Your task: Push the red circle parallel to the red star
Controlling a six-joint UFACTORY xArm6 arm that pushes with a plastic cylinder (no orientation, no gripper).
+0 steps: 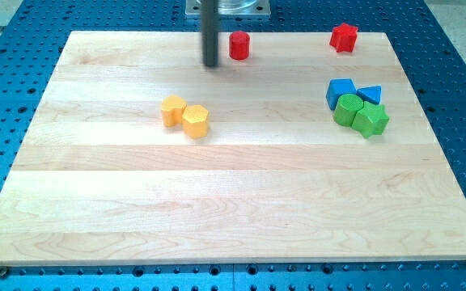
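Note:
The red circle (239, 45) is a short red cylinder near the view's top, a little right of centre. The red star (344, 37) sits further to the view's right, near the top edge of the wooden board (217, 202), slightly higher than the circle. My rod comes down from the top, and my tip (210, 64) rests on the board just left of the red circle and slightly below it, with a small gap between them.
Two yellow blocks (184, 115) touch each other left of centre. At the view's right a cluster holds a blue block (341, 90), a smaller blue block (370, 94), a green circle (348, 110) and a green star (370, 120). Blue perforated table surrounds the board.

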